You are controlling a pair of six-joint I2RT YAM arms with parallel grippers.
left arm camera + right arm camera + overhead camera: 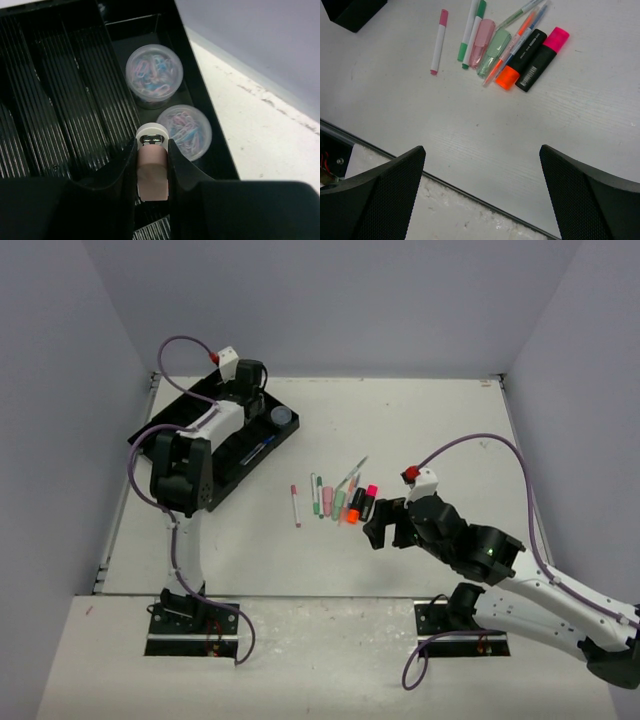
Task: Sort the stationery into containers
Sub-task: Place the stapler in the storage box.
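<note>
Left wrist, jar [185, 131] beside stapler [152, 167], tray [60, 100]

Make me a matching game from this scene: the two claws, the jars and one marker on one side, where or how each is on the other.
1. left gripper
2. right gripper
3. jars of paper clips
4. black marker with pink cap

A. lying on the table
B. open, empty
C. standing in the black tray
D. shut on a small pink piece

Pairs: 1-D, 2-B, 3-C, 4-A
</note>
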